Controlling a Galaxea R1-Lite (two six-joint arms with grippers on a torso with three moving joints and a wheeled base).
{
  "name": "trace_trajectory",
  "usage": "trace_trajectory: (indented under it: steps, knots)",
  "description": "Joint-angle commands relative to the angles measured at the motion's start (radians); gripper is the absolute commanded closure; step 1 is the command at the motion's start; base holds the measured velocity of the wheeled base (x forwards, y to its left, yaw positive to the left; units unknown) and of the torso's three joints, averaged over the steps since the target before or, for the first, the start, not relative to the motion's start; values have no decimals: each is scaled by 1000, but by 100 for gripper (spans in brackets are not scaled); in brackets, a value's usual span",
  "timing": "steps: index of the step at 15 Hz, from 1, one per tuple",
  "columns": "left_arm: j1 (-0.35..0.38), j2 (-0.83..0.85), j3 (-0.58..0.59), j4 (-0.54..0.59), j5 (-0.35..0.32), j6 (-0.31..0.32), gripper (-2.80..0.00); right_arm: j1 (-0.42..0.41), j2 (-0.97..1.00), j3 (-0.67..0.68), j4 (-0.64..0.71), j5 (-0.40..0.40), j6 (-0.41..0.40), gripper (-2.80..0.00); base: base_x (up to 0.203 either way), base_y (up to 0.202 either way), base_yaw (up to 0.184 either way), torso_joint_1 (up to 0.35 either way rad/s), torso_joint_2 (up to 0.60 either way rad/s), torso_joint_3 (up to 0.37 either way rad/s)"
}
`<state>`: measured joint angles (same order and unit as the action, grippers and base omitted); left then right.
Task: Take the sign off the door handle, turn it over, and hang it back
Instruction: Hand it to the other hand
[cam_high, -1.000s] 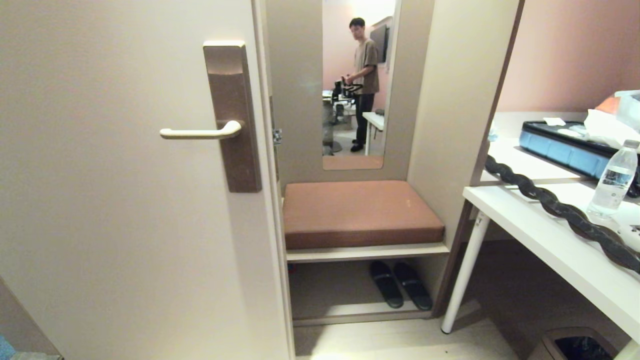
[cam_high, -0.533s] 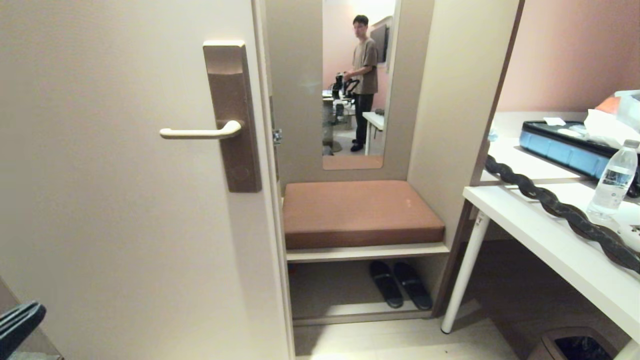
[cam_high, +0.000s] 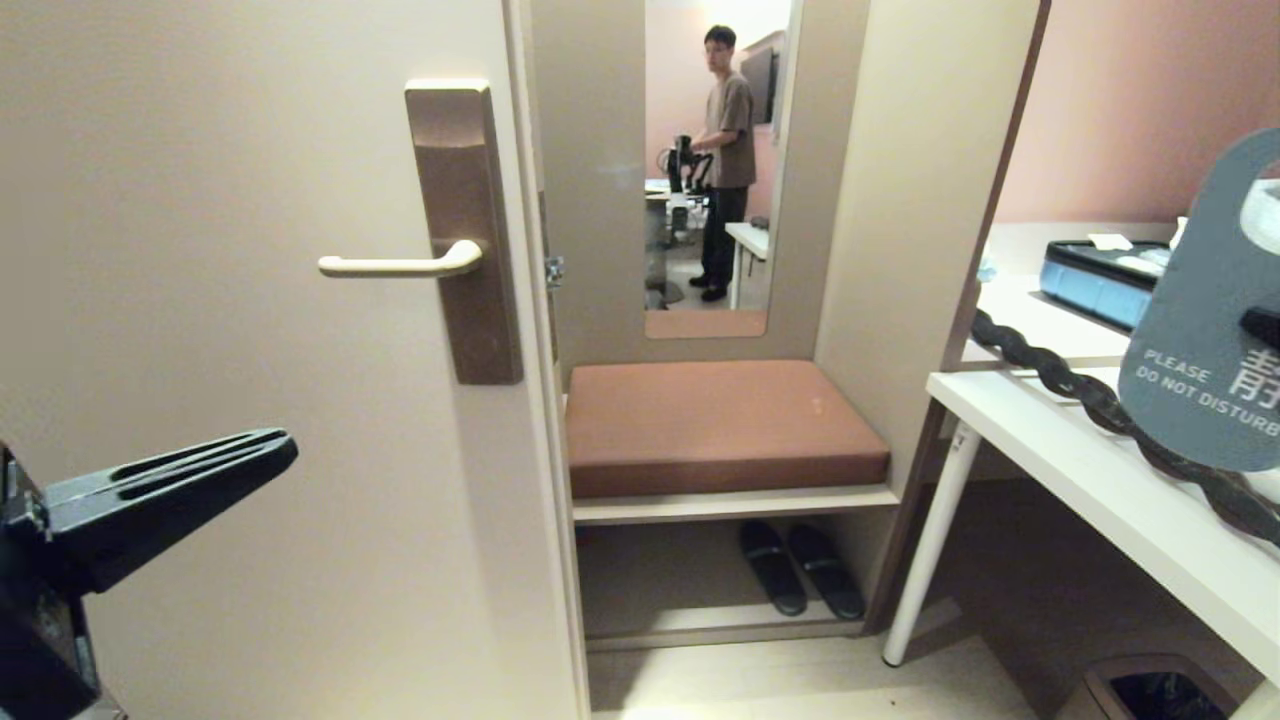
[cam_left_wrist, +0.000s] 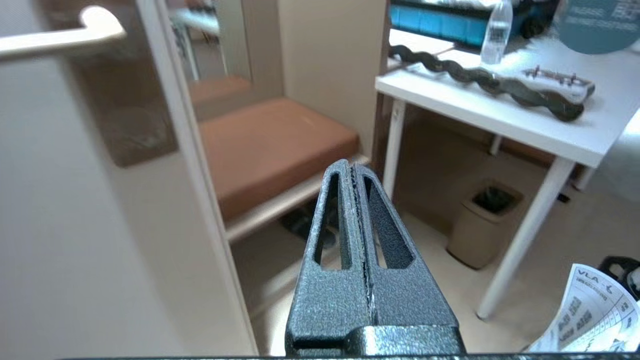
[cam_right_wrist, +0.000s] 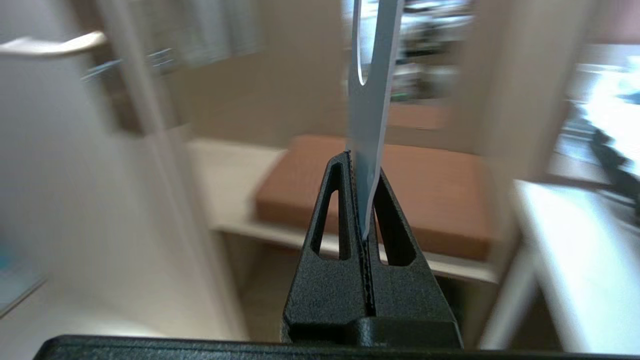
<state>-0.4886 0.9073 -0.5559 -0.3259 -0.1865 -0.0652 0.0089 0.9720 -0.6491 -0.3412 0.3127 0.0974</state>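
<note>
The cream door handle (cam_high: 400, 265) juts from its bronze plate (cam_high: 465, 230) on the door at the left, with nothing hanging on it. The blue-grey sign (cam_high: 1200, 330), face reading "PLEASE DO NOT DISTURB", is up at the far right edge in front of the desk. In the right wrist view my right gripper (cam_right_wrist: 361, 162) is shut on the sign's (cam_right_wrist: 370, 100) lower end, seen edge-on with its oval hole above. My left gripper (cam_high: 280, 448) is shut and empty, low at the left in front of the door, below the handle (cam_left_wrist: 60, 40).
A bench with a brown cushion (cam_high: 720, 425) fills the alcove beyond the door edge, slippers (cam_high: 800, 570) under it. A mirror (cam_high: 715, 160) above reflects a person. A white desk (cam_high: 1100, 480) at the right carries a dark twisted object (cam_high: 1100, 405). A bin (cam_high: 1150, 690) stands below.
My left gripper has risen into view at the lower left. The sign has come up into view at the right edge, covering the bottle. The handle stayed bare.
</note>
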Motion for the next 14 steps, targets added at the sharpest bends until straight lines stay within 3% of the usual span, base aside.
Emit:
trace_trajectory:
  steps: [1,5,8,10,14]
  knots:
    - [-19,72,-5,-4,-3,-9,0,0,111,-10,-27,143,-16,0,0,0,0,0,0,0]
    - [-118,177,-5,-36,-2,-71,0,2,229,-53,-96,374,-54,0,0,0,0,0,0,0]
    - [-141,323,-11,-167,-14,-93,0,40,299,-95,-138,475,-51,0,0,0,0,0,0,0]
    - [-144,401,-42,-212,-111,-94,0,111,346,-118,-185,491,-49,0,0,0,0,0,0,0]
    - [-145,502,-106,-228,-146,-98,0,271,427,-171,-266,492,-47,0,0,0,0,0,0,0]
